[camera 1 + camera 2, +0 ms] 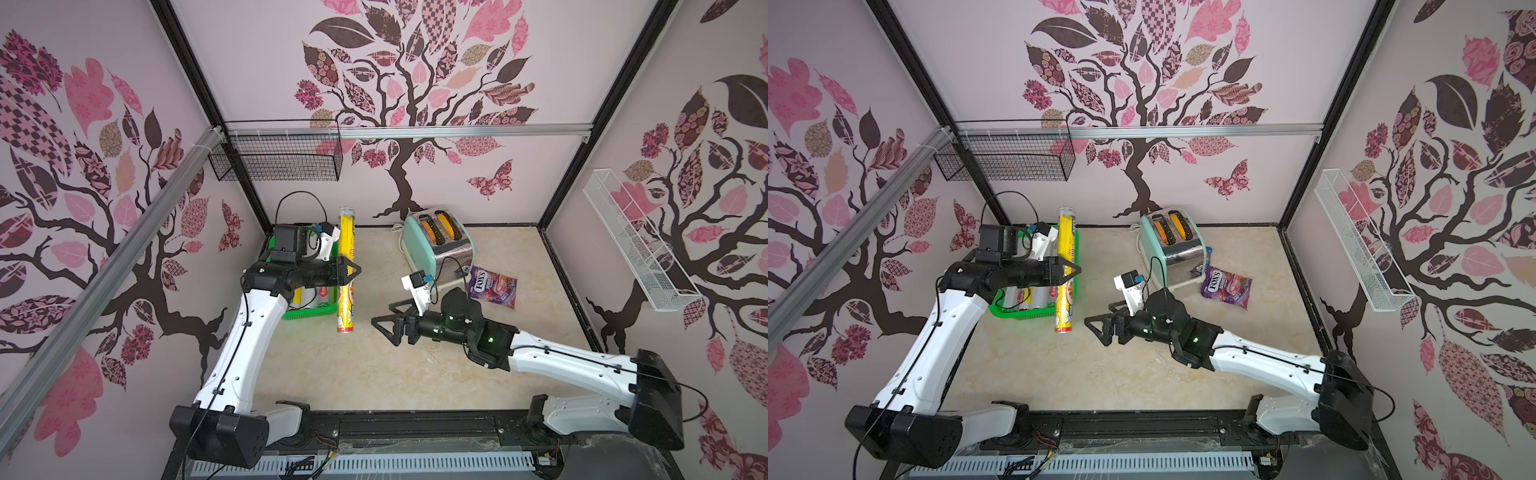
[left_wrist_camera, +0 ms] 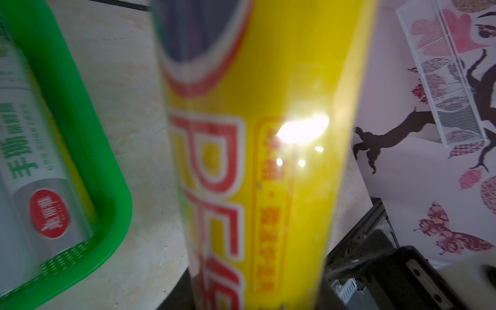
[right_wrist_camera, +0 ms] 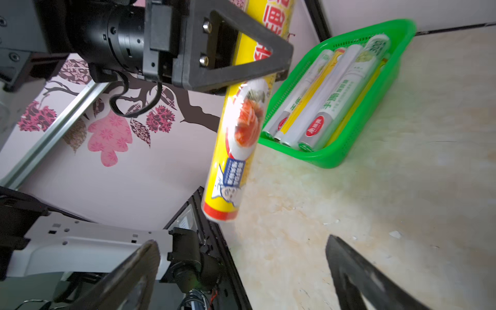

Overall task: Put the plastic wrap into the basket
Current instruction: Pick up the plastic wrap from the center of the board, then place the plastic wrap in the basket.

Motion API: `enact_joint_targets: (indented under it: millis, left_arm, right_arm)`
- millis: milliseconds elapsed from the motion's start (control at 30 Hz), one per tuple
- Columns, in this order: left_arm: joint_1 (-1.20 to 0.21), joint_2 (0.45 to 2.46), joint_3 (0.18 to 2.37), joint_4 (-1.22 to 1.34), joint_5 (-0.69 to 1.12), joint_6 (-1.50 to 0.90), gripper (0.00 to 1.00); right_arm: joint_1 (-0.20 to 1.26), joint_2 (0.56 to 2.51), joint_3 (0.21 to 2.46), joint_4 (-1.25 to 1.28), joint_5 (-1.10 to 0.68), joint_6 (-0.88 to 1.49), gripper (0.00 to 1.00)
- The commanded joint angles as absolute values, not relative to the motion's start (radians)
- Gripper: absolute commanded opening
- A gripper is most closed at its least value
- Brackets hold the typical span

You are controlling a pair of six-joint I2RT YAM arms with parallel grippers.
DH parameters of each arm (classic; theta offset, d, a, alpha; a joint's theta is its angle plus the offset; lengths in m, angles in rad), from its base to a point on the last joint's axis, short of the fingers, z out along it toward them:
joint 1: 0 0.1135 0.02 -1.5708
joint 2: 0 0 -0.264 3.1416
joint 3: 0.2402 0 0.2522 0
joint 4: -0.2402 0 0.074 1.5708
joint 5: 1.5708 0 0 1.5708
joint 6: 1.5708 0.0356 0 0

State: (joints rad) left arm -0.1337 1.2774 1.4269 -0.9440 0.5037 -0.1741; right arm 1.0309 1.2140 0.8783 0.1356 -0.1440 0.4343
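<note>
Your left gripper is clamped narrow across the middle of a yellow plastic wrap roll, and the right wrist view shows that roll up in the air, its lower end clear of the table. In both top views the roll runs lengthwise alongside the green basket, on the side that faces the toaster. It is beside the basket, not in it. The left wrist view is filled with the roll, red print on yellow, with a strip of bare table between it and the basket's rim. Inside the basket you have several rolls lying side by side, white and silvery with green print and at least one yellow. Your right gripper stands spread wide with nothing between its fingers. It hangs over the open table, near the roll's closer end but apart from it. The purple candy bag lies flat by the toaster, well away from both grippers.
</note>
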Motion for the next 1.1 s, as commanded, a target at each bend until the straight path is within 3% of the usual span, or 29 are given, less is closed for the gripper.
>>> enact_joint_targets:
  millis: [0, 333, 733, 1067]
  left_arm:
    - [-0.090, 1.324, 1.491, -0.994, 0.326, -0.121, 0.27]
    - [0.006, 1.615, 1.694, -1.075, 0.113, 0.030, 0.31]
    - [0.020, 2.007, 1.950, -1.130, 0.014, 0.034, 0.34]
    - [0.056, 2.175, 2.001, -1.176, 0.001, -0.099, 0.48]
  right_arm:
    - [1.034, 1.146, 0.867, -0.059, -0.035, 0.305, 0.99]
    - [1.034, 1.100, 0.847, -0.123, -0.028, 0.273, 0.99]
    - [1.034, 1.060, 0.821, -0.113, -0.072, 0.306, 0.99]
    - [1.035, 0.998, 0.772, -0.098, -0.012, 0.356, 0.99]
